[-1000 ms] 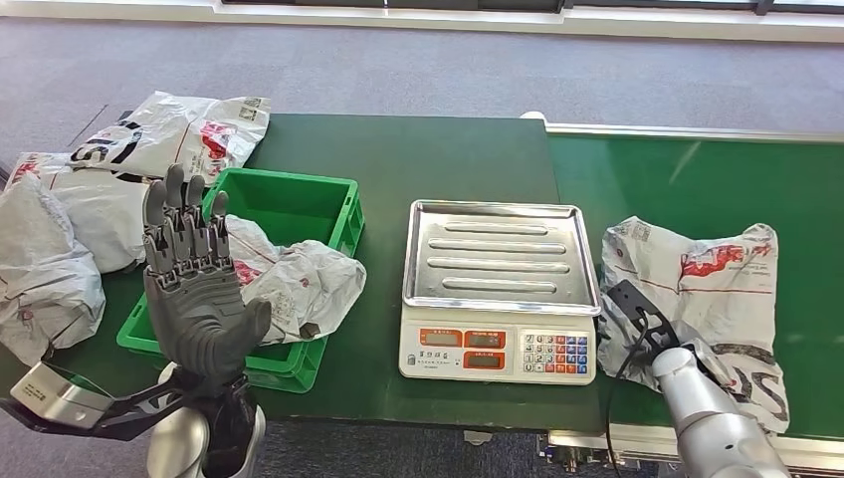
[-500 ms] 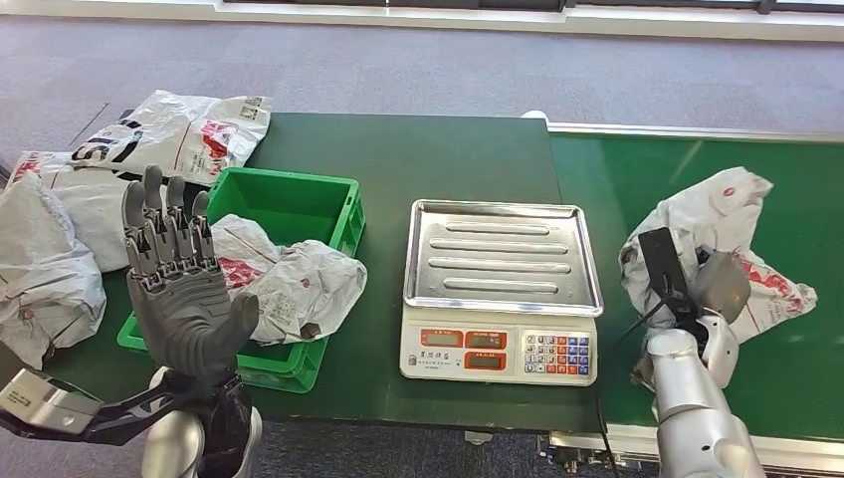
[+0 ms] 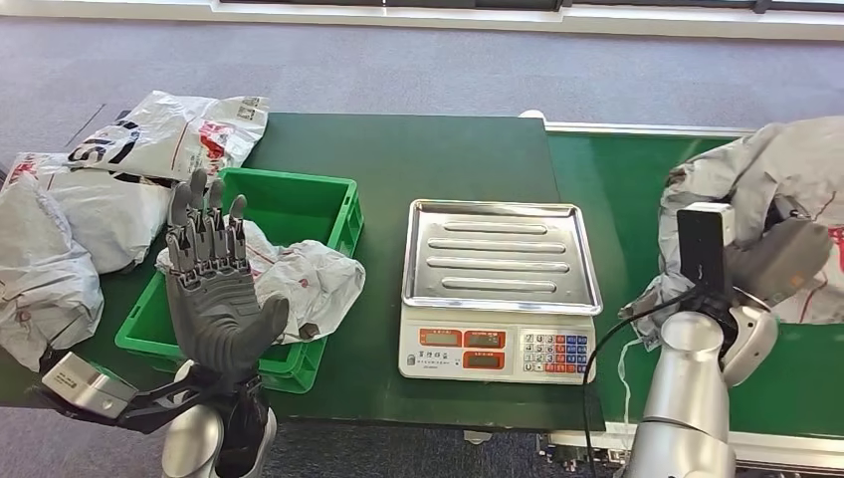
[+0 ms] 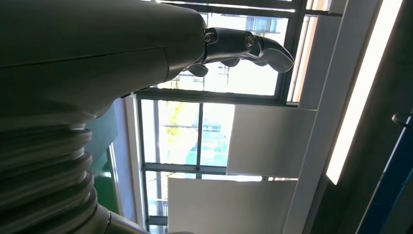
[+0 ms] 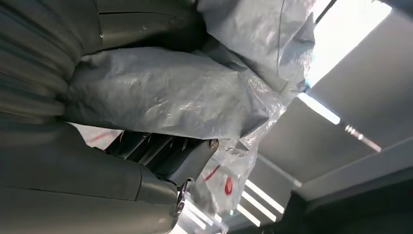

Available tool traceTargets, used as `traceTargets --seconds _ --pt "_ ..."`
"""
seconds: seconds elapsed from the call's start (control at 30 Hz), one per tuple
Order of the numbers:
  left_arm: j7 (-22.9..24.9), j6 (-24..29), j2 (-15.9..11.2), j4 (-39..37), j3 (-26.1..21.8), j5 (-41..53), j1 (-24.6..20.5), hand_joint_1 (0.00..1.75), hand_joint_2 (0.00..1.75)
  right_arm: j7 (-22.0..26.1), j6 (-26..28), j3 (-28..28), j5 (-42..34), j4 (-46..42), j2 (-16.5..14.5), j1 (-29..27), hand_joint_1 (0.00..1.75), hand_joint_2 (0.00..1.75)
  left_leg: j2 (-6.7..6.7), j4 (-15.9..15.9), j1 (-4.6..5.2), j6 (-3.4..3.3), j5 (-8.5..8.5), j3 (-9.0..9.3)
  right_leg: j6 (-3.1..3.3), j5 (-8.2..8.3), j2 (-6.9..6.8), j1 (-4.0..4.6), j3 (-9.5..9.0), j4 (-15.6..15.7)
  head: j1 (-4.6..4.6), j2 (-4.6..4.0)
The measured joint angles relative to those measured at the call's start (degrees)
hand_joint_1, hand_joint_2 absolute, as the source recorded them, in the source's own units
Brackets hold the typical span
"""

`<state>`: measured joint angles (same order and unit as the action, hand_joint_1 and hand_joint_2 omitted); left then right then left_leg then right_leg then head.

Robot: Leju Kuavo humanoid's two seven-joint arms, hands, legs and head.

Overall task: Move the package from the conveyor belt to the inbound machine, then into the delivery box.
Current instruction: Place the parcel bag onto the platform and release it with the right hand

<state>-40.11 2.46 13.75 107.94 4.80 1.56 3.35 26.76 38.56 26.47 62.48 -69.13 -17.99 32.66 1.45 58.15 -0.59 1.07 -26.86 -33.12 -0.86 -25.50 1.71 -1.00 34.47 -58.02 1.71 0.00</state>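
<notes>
In the head view, a grey plastic package point(image 3: 786, 184) was seen gripped by the right hand point(image 3: 781, 261) and lifted clear of the green conveyor belt point(image 3: 617, 189), at the right edge of the picture. The scale point(image 3: 501, 289), with its bare steel tray, was placed just to the left of the belt on the green table point(image 3: 418, 159). A green crate point(image 3: 299, 204) lay further left, with a crumpled grey bag point(image 3: 299, 284) resting in it. More bags point(image 3: 129, 164) were piled at the table's left end. The left hand point(image 3: 214, 299) was held upright in front of the crate, palm shown, fingers spread and nothing in it.

In the left wrist view, the left hand's fingers point(image 4: 248, 44) were seen extended against bright windows, with nothing grasped.

In the right wrist view, the package point(image 5: 165, 92) was seen pressed against the right hand point(image 5: 160, 156), its wrinkled grey plastic wrapped over the dark fingers.
</notes>
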Motion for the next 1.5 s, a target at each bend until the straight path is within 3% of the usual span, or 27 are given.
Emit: traceTargets --seconds 0.17,0.3,0.53,0.6,0.67,0.73,0.83,0.97,1.2,1.5 --pt "0.00 -1.43 -0.11 -1.44 0.57 -0.44 -2.09 0.00 1.75 -4.49 -11.39 -15.79 -3.78 7.96 -0.87 3.01 1.75 1.75 -0.35 -0.04 -0.03 0.18 0.12 -0.01 0.20 0.16 0.37 0.06 0.25 -0.09 0.01 0.00" --pt "0.00 -1.92 -0.15 -2.30 1.69 -0.45 -3.21 0.00 1.75 -7.14 -13.74 -27.29 -7.02 17.15 -2.45 7.16 1.75 1.75 -0.15 -0.04 -0.09 0.30 0.25 -0.09 0.25 0.19 0.27 0.13 0.33 -0.19 0.01 0.00" --pt "-0.01 -0.84 -0.28 -2.90 3.13 -0.44 -3.56 0.00 1.75 -9.16 -14.72 -42.21 -17.18 26.52 -3.22 11.30 1.75 1.75 -0.10 -0.04 -0.13 0.33 0.26 -0.14 0.27 0.18 0.25 0.15 0.37 -0.22 0.01 0.00" --pt "-0.01 -0.49 -0.30 -3.07 3.32 -0.45 -3.60 0.00 1.75 -9.05 -14.70 -45.20 -19.41 27.99 -3.26 11.51 0.99 1.75 -0.10 -0.04 -0.13 0.33 0.26 -0.16 0.27 0.18 0.25 0.15 0.38 -0.22 0.01 0.00" --pt "-0.01 -0.16 -0.33 -3.27 3.51 -0.46 -3.64 0.00 1.75 -8.80 -14.88 -47.51 -20.89 29.29 -3.28 11.59 0.12 1.75 -0.10 -0.04 -0.12 0.33 0.26 -0.17 0.27 0.18 0.25 0.15 0.39 -0.22 0.02 0.00" --pt "-0.02 0.14 -0.37 -3.46 3.63 -0.47 -3.67 0.00 1.75 -8.58 -15.44 -49.11 -22.12 30.45 -3.28 11.63 0.00 1.75 -0.10 -0.04 -0.12 0.33 0.26 -0.17 0.27 0.18 0.24 0.15 0.39 -0.22 0.02 0.00" --pt "-0.02 0.68 -0.41 -3.63 3.68 -0.47 -3.67 0.00 1.75 -8.30 -16.55 -50.69 -24.20 32.09 -3.28 11.66 0.00 1.75 -0.10 -0.04 -0.12 0.33 0.26 -0.17 0.27 0.18 0.23 0.15 0.39 -0.22 0.02 0.00" --pt "-0.03 1.40 -0.43 -3.55 3.68 -0.47 -3.64 0.00 1.75 -8.04 -16.33 -51.88 -26.43 33.36 -3.28 11.95 0.00 0.00 -0.10 -0.04 -0.13 0.33 0.26 -0.17 0.27 0.18 0.22 0.15 0.39 -0.22 0.01 0.00" --pt "-0.08 2.18 -0.47 -3.20 3.68 -0.46 -3.29 0.00 1.75 -6.86 -13.31 -52.22 -27.66 33.53 -3.26 13.22 0.00 0.00 -0.10 -0.04 -0.12 0.33 0.26 -0.17 0.27 0.18 0.23 0.15 0.40 -0.22 0.01 0.00" --pt "-0.07 2.69 -0.61 -3.06 4.20 -0.05 -1.88 0.00 1.75 1.86 -0.54 -50.64 -28.14 25.13 -2.30 10.00 0.00 0.00 -0.11 -0.04 -0.12 0.33 0.25 -0.18 0.27 0.18 0.23 0.14 0.45 -0.21 0.01 0.00"
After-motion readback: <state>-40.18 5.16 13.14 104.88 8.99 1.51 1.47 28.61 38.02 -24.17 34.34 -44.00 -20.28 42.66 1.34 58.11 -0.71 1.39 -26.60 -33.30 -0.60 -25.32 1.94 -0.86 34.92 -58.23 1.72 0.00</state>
